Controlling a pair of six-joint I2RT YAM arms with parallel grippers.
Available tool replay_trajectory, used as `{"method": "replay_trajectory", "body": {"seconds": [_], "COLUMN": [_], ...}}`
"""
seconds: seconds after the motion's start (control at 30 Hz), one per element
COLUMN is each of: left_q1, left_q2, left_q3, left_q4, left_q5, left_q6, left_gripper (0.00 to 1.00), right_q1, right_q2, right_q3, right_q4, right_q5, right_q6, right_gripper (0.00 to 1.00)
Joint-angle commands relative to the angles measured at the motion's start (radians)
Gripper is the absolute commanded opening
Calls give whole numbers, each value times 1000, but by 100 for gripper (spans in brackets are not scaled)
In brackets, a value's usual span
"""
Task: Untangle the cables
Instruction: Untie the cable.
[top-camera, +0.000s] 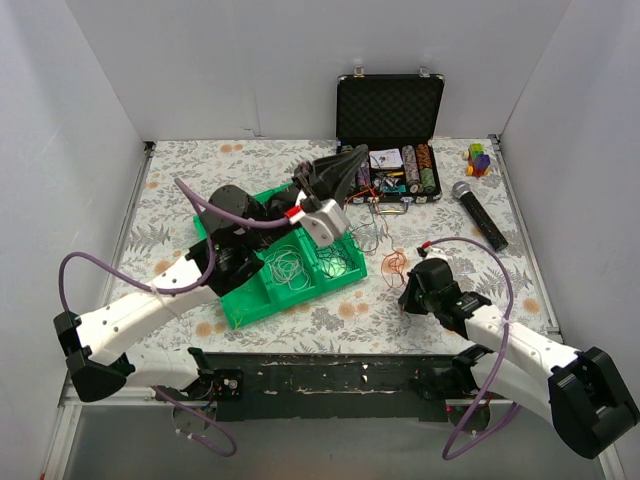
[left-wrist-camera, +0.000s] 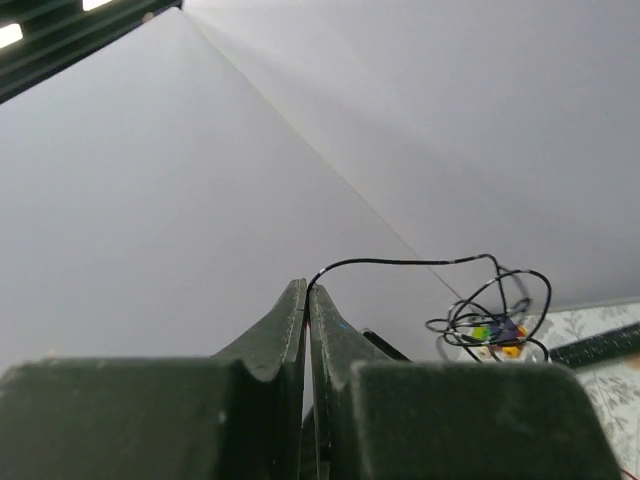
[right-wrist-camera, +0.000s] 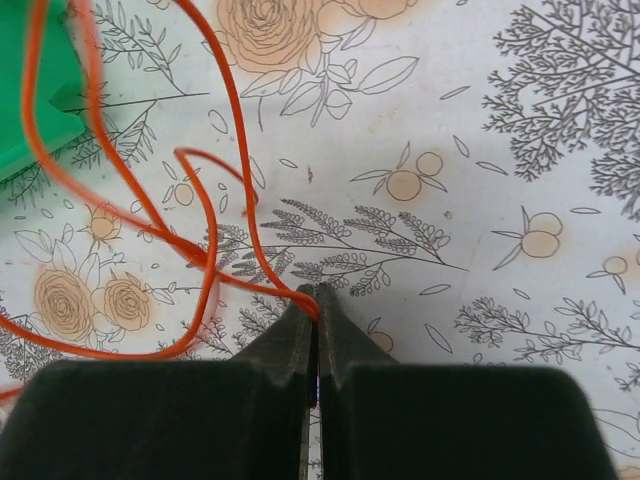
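My left gripper (top-camera: 354, 157) is raised above the table near the back, shut on a thin black cable (left-wrist-camera: 400, 262) that arcs away from its tips (left-wrist-camera: 308, 288) into a loose black tangle (left-wrist-camera: 495, 312). From above, a bundle of thin dark and coloured cables (top-camera: 367, 228) hangs and rests just right of the green tray (top-camera: 232, 306). An orange cable (top-camera: 393, 264) lies coiled on the flowered table. My right gripper (top-camera: 406, 290) sits low beside it, shut (right-wrist-camera: 317, 296) on one strand of the orange cable (right-wrist-camera: 208, 268).
White cables (top-camera: 288, 268) and a green one (top-camera: 337, 266) lie in the tray's compartments. An open black case (top-camera: 390, 108) with poker chips stands at the back. A microphone (top-camera: 481, 214) and a small coloured block toy (top-camera: 480, 159) are at the right. White walls enclose the table.
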Motion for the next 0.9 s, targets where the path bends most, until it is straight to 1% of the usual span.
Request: {"method": "replay_trajectory", "body": {"seconds": [0.0, 0.03, 0.1, 0.2, 0.23, 0.27, 0.33, 0.37, 0.43, 0.47, 0.53, 0.73, 0.87], "left_q1": [3, 3, 3, 2, 2, 2, -1, -6, -12, -14, -20, -43, -52], "left_q2": [16, 11, -9, -35, -36, -39, -41, -42, -38, -38, -35, -27, -23], "left_q3": [169, 175, 140, 92, 91, 78, 49, 34, 3, -9, -31, -80, -98], "left_q4": [-90, -132, -177, -218, -242, -256, -255, -253, -247, -241, -232, -218, -200], "left_q5": [-39, -10, 39, 79, 96, 108, 133, 138, 141, 142, 145, 153, 135], "left_q6": [-64, -90, -120, -213, -251, -270, -305, -314, -330, -340, -350, -339, -324], "left_gripper": [0, 0, 0, 0, 0, 0, 0, 0, 0, 0, 0, 0, 0], "right_q1": [7, 7, 8, 8, 8, 8, 8, 8, 7, 7, 7, 8, 8], "right_q2": [-41, -83, -152, -225, -240, -255, -300, -327, -383, -401, -432, -493, -532], "right_q3": [44, 50, 74, 152, 178, 201, 234, 243, 258, 269, 277, 239, 223], "right_q4": [-114, -105, -94, -129, -144, -157, -137, -128, -94, -91, -74, -16, 15], "right_q5": [94, 95, 117, 132, 140, 131, 105, 95, 83, 71, 31, -87, -136], "right_q6": [13, 0, -26, -72, -82, -100, -137, -154, -191, -209, -238, -263, -278], "right_gripper": [1, 1, 1, 1, 7, 18, 33, 36, 48, 50, 53, 54, 55]}}
